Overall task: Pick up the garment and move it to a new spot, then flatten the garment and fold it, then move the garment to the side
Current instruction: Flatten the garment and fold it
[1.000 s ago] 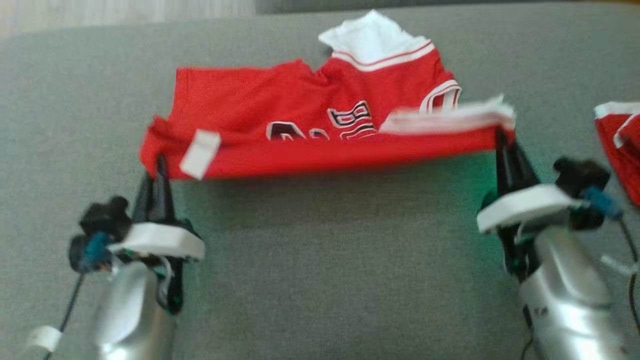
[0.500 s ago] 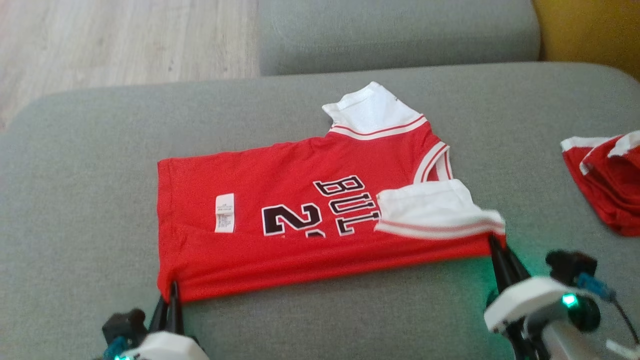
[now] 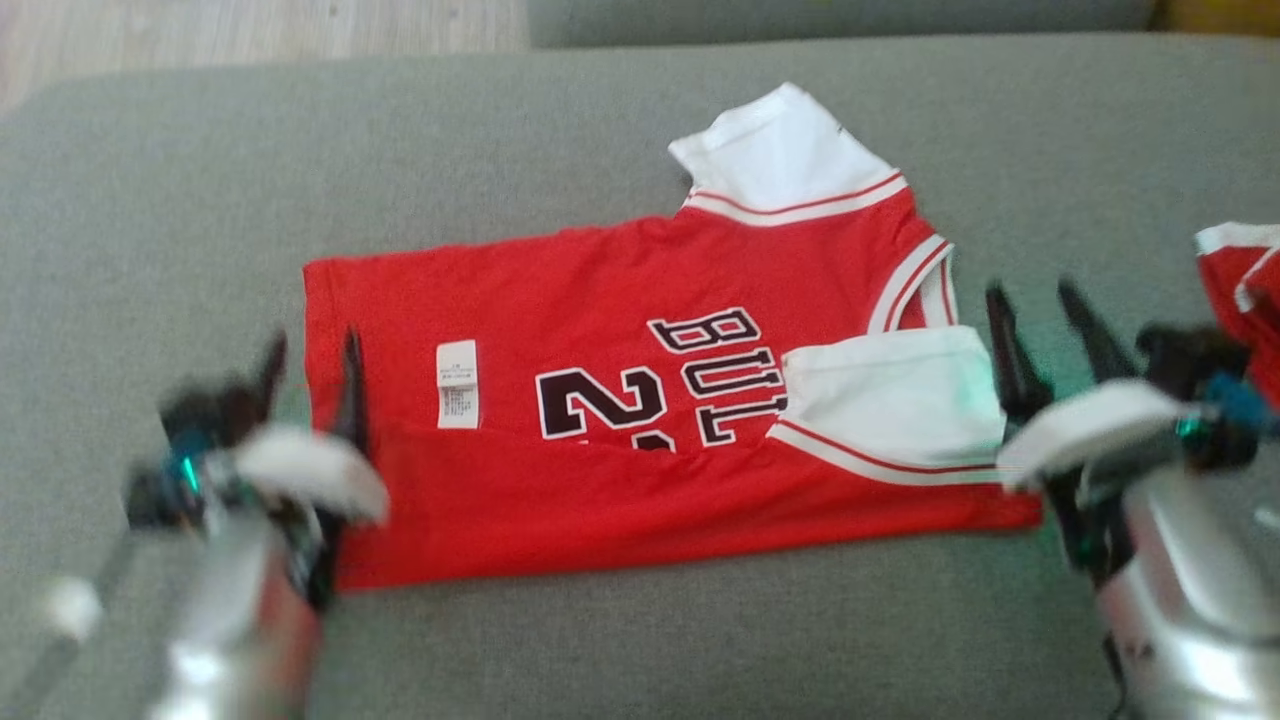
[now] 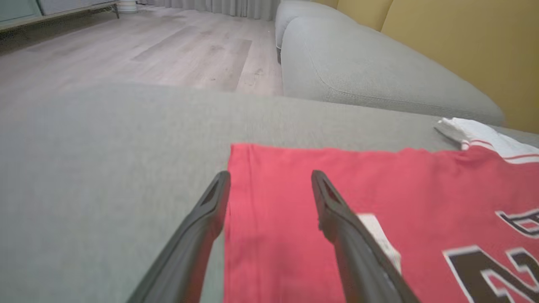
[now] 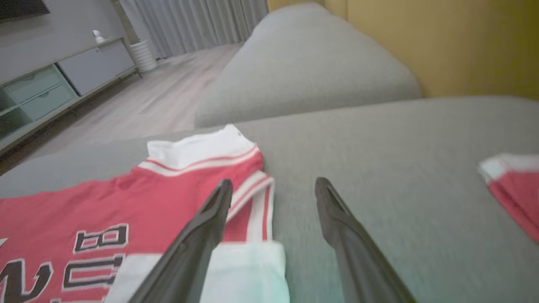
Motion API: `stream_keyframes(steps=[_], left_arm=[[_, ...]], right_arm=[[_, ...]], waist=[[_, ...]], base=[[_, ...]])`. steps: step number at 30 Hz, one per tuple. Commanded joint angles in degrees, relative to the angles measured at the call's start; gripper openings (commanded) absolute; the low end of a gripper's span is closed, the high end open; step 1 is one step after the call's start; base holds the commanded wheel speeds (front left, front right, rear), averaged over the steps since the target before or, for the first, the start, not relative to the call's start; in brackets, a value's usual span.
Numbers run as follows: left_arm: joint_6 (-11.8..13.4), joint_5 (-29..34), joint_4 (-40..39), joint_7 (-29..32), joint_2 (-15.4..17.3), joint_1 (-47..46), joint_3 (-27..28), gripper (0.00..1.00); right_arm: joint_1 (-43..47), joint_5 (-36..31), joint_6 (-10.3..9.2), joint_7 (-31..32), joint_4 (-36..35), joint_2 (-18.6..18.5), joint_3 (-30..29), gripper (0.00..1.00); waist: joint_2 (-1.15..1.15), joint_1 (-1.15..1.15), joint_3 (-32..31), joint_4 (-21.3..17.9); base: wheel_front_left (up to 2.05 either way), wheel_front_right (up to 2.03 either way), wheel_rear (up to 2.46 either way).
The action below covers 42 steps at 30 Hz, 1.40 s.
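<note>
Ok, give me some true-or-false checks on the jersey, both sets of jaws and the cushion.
1. The red jersey with white sleeves lies on the grey sofa cushion. True.
2. The left jaws are shut on the hem. False: the left gripper has them open, holding nothing.
3. The right gripper has open jaws. True.
4. The small white care label is hidden. False: it shows left of the black number.
5. Another red-and-white garment lies at the cushion's right. True.

Head cam looks steeply down on the sofa seat (image 3: pixel 600 650), garment (image 3: pixel 560 290) mid-frame. We've got both wrist cams low and close over it, facing across toward the yellow wall (image 4: pixel 463 50). All three share the garment: left wrist its hem end, right wrist its collar end.
</note>
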Motion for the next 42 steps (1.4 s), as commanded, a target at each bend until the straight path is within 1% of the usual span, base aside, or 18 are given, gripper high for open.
stream_keyframes(steps=[1, 4, 6, 10, 15, 19, 20, 21, 22, 23, 26, 32, 38, 42], left_arm=[[-0.43, 0.44, -0.28, 2.74, 3.83, -5.93, 0.16, 1.0], [-0.61, -0.51, 1.55, 8.35, 6.9, -12.64, -2.75, 1.0], [-0.64, -2.67, 2.67, 11.87, 8.54, -15.74, -5.37, 1.0], [-0.65, -7.74, 2.95, 15.94, 11.1, -19.16, -10.54, 1.0], [-0.66, -12.23, 2.92, 16.14, 13.57, -20.89, -14.96, 1.0], [-0.66, -14.86, 3.28, 14.69, 13.29, -22.25, -17.63, 1.0], [-0.66, -15.59, 3.08, 14.6, 13.09, -22.44, -18.78, 0.93], [-0.66, -16.4, 2.63, 14.7, 12.86, -22.56, -20.26, 0.16], [-0.66, -17.26, 2.12, 14.78, 12.78, -22.75, -21.62, 0.0], [-0.66, -17.26, 2.12, 14.78, 12.78, -22.75, -21.62, 0.0], [-0.66, -19.98, -0.17, 14.49, 12.49, -23.83, -25.39, 0.0], [-0.67, -21.86, -3.2, 10.93, 11.96, -27.6, -31.25, 0.0], [-0.67, -22.44, -4.3, 5.38, 8.68, -31.34, -35.34, 0.0], [-0.67, -23.8, -3.54, 3.87, 6.89, -32.5, -38.1, 0.0]], right_arm=[[-3.88, -1.52, 0.39, 0.66, -2.79, -1.09, 1.31, 1.0], [-8.53, -2.62, 0.39, 2.14, -3.79, -0.99, 2.32, 1.0], [-11.18, -3.1, 0.39, 2.77, -3.9, -1.0, 3.33, 1.0], [-15.07, -3.12, 0.39, 3.1, -3.92, -0.95, 5.27, 1.0], [-18.28, -2.75, 0.39, 2.85, -3.56, -1.55, 6.78, 1.0], [-20.71, -2.31, 0.39, 3.76, -2.81, -2.41, 8.01, 1.0], [-21.58, -2.17, 0.39, 4.34, -2.39, -2.7, 8.32, 1.0], [-22.57, -2.1, 0.39, 5.17, -1.74, -3.07, 8.62, 1.0], [-23.7, -2.25, 0.39, 6.21, -0.97, -3.6, 9.03, 1.0], [-23.7, -2.25, 0.39, 6.21, -0.97, -3.6, 9.03, 1.0], [-27.41, -2.25, 0.39, 9.39, 1.64, -4.74, 9.93, 1.0], [-35.4, -3.29, 0.39, 14.87, 9.62, -7.27, 10.71, 1.0], [-42.26, -5.79, 0.39, 18.88, 19.75, -9.1, 9.27, 1.0], [-44.92, -7.62, 0.39, 21.56, 25.43, -9.7, 9.19, 1.0]], waist=[[0.0, -0.01, 2.9, 0.86], [0.0, -0.01, 5.71, 0.96], [0.0, -0.01, 7.37, 0.98], [0.0, -0.01, 10.13, 1.11], [0.0, -0.01, 12.88, 1.54], [0.0, -0.01, 14.55, 2.44], [0.0, -0.01, 14.93, 2.73], [0.0, -0.01, 15.26, 3.09], [0.0, -0.01, 15.63, 3.6], [0.0, -0.01, 15.63, 3.6], [0.0, -0.01, 16.7, 5.65], [0.0, -0.01, 18.38, 11.36], [0.0, -0.01, 19.77, 17.1], [0.0, -0.01, 20.26, 19.14]], base=[[0.0, 0.0, 0.0], [0.0, 0.0, 0.0], [0.0, 0.0, 0.0], [0.0, 0.0, 0.0], [0.0, 0.0, 0.0], [0.0, 0.0, 0.0], [0.0, 0.0, 0.0], [0.0, 0.0, 0.0], [0.0, 0.0, 0.0], [0.0, 0.0, 0.0], [0.0, 0.0, 0.0], [0.0, 0.0, 0.0], [0.0, 0.0, 0.0], [0.0, 0.0, 0.0]])
